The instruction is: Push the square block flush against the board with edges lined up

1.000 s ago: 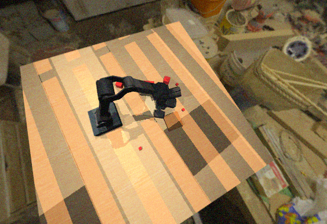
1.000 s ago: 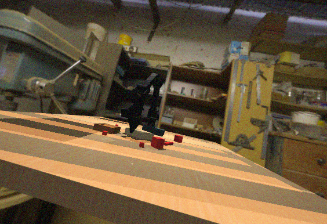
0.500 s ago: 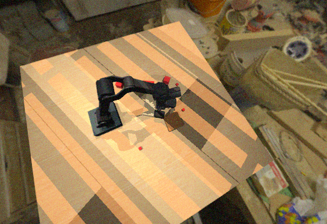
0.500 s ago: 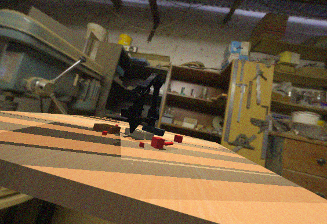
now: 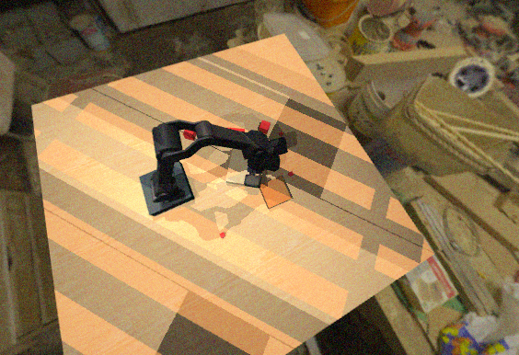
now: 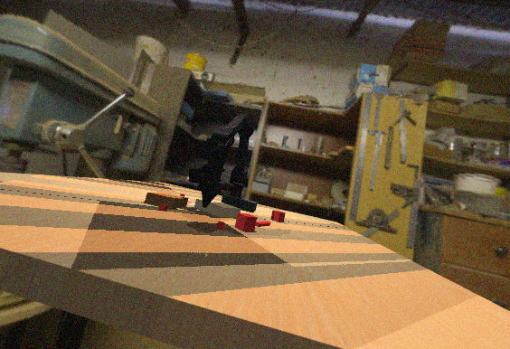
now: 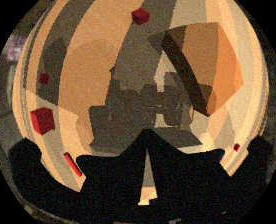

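Warm, dim light is falling; grain is speckling every view, shadow is pooling under the gripper [image 5: 254, 177], and the wrist view is bulging fisheye.

The top view looks steeply down from high and far off, taking in the whole desk [image 5: 115, 259] and the arm [image 5: 216, 137]. The exterior view sits low near a desk [image 6: 316, 300] edge, facing across it toward shelves [image 6: 262, 146]. The wrist view, a close fisheye, faces down past the end effector [image 7: 146, 163]. All share the desk's middle.
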You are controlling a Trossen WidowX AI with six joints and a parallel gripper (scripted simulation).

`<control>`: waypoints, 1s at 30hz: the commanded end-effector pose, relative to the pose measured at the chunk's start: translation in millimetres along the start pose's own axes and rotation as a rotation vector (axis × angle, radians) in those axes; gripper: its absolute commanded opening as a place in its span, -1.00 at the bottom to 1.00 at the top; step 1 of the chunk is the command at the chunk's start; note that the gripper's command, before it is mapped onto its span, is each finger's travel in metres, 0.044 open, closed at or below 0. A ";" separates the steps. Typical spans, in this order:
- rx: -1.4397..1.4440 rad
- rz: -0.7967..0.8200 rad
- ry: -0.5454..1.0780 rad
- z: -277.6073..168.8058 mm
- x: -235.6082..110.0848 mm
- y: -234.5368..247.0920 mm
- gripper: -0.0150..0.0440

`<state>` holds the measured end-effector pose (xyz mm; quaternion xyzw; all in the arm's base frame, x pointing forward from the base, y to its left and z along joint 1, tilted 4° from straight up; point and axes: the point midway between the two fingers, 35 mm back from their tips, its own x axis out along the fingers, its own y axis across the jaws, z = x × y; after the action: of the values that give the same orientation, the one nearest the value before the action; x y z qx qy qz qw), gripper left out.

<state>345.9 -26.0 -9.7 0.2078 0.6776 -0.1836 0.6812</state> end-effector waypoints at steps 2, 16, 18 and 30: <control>0.003 -0.010 0.032 -10.0 6.3 -2.7 -0.49; 0.003 -0.010 0.032 0.5 6.1 -1.5 -0.49; 0.003 -0.010 0.031 3.8 6.1 -1.2 -0.49; 0.003 -0.010 0.030 23.2 6.1 0.0 -0.49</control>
<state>361.1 -35.7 -13.2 0.2098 0.6853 -0.1865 0.6720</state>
